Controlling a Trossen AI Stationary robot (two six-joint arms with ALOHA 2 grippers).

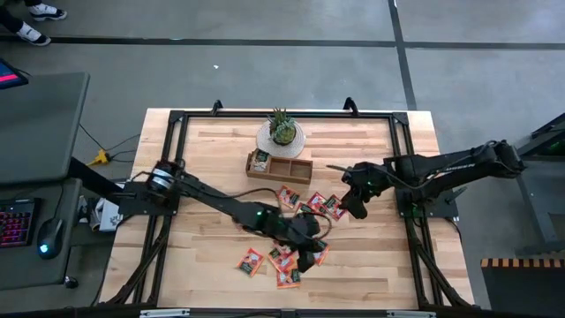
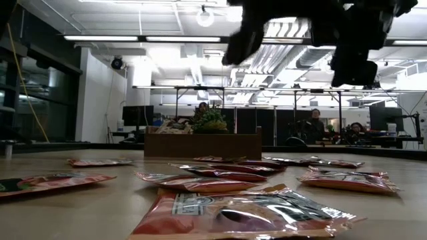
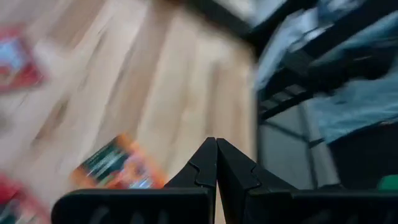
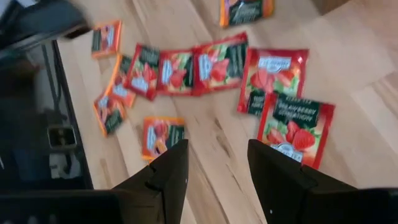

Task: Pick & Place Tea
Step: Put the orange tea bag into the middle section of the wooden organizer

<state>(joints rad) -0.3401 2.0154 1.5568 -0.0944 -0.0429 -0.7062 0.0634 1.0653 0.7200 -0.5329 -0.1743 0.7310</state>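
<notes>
High view shows the left gripper well above the scattered tea sachets, its fingers clenched together on nothing visible, one orange sachet lying below, just to one side of the tips. The right gripper hovers with fingers parted and empty, a strawberry sachet just beyond and to one side of them. These packets are flat and square, so no long axis shows; the printing points every which way. Several overlap, so a descent could likely pinch two at once or skid one across the table, away from the tray.
</notes>
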